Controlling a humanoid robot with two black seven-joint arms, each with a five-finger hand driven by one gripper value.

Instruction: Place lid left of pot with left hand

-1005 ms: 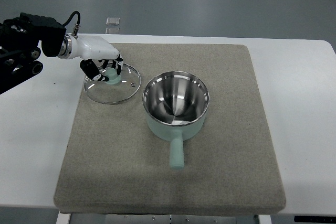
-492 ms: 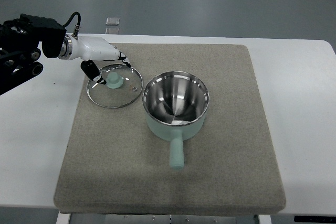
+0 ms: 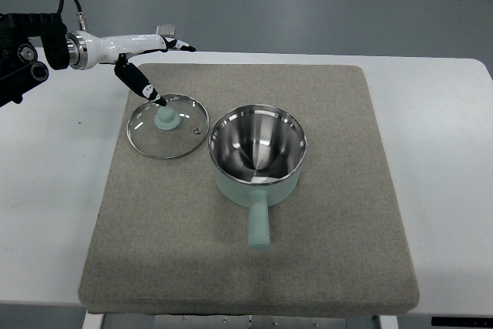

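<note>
A glass lid with a steel rim and a pale green knob lies flat on the grey mat, just left of the pot. The pale green pot stands in the mat's middle, steel inside bare, its handle pointing toward the near edge. My left hand hovers above and behind the lid, fingers spread and holding nothing; its thumb tip hangs near the lid's knob. The right arm is out of view.
The mat lies on a white table. A small clear block sits at the table's far edge behind my left hand. Beyond the table is grey floor.
My left hand let go of the lid's knob, opened, and pulled up and back toward the far left. The lid settled flat beside the pot.
</note>
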